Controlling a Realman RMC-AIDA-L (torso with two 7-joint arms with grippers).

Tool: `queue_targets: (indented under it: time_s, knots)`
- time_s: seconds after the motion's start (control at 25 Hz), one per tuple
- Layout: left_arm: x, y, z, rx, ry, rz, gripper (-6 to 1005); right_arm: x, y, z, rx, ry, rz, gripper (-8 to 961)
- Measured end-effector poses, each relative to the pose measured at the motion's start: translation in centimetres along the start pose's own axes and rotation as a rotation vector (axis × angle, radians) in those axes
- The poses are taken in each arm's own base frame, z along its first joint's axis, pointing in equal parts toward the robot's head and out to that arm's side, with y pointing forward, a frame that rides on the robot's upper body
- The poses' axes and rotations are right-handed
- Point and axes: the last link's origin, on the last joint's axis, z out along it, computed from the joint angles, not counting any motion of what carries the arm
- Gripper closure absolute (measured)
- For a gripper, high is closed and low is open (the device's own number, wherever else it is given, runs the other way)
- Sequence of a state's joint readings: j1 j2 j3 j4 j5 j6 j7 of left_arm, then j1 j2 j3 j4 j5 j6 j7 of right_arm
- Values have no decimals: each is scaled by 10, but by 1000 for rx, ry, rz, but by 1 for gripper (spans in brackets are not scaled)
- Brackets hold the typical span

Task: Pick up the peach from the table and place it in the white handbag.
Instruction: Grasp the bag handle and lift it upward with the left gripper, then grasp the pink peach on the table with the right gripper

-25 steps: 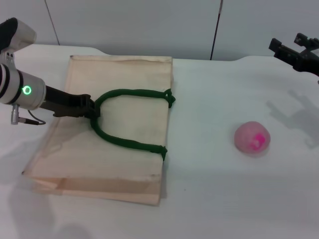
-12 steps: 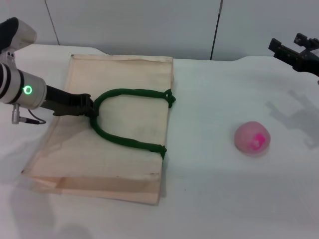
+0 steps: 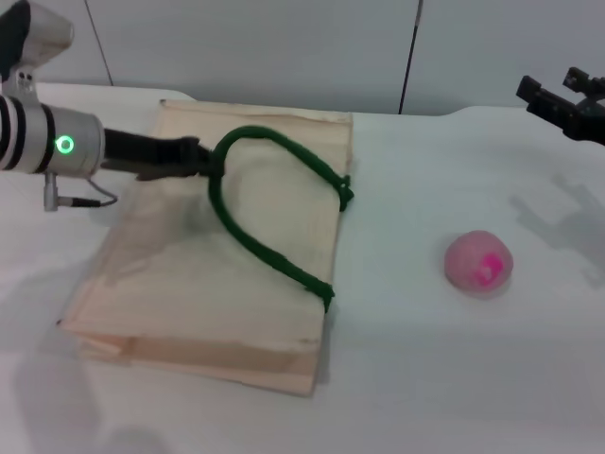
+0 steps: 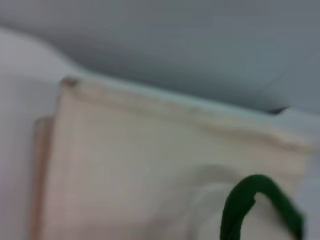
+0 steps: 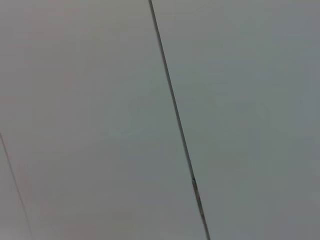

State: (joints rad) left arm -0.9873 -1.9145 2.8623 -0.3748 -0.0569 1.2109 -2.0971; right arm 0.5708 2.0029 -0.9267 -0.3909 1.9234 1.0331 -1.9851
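Observation:
The white handbag [image 3: 189,274] lies on the table [image 3: 454,378] at the left, and it also shows in the left wrist view [image 4: 125,165]. My left gripper [image 3: 200,159] is shut on its dark-green rope handle [image 3: 274,199] and holds the loop raised off the cloth; a bit of the handle shows in the left wrist view [image 4: 245,205]. The peach [image 3: 479,263], pale pink with a magenta blotch, rests on the table at the right, apart from the bag. My right gripper [image 3: 546,98] hovers at the far right, above and behind the peach.
A grey wall with a dark vertical seam [image 3: 408,57] stands behind the table. The right wrist view shows only that wall and a seam [image 5: 175,120]. The bag's open edge [image 3: 331,236] faces the peach.
My left gripper has lifted and moved back and to the right with the green handle, raising the loop and dragging the bag a little rightward. The peach and right arm have barely moved.

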Motion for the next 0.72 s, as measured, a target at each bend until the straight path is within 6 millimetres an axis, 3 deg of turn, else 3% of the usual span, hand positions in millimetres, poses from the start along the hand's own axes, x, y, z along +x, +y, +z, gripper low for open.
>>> queue_targets:
  time_s: [0.36,0.72]
  knots:
    - [17,29,-30,-277,147,86,888,-9,-1,-17,-176,123,-12,70]
    - [30,45,-67,-454,286,156,889,10,23,-12,-329,414,-144,71]
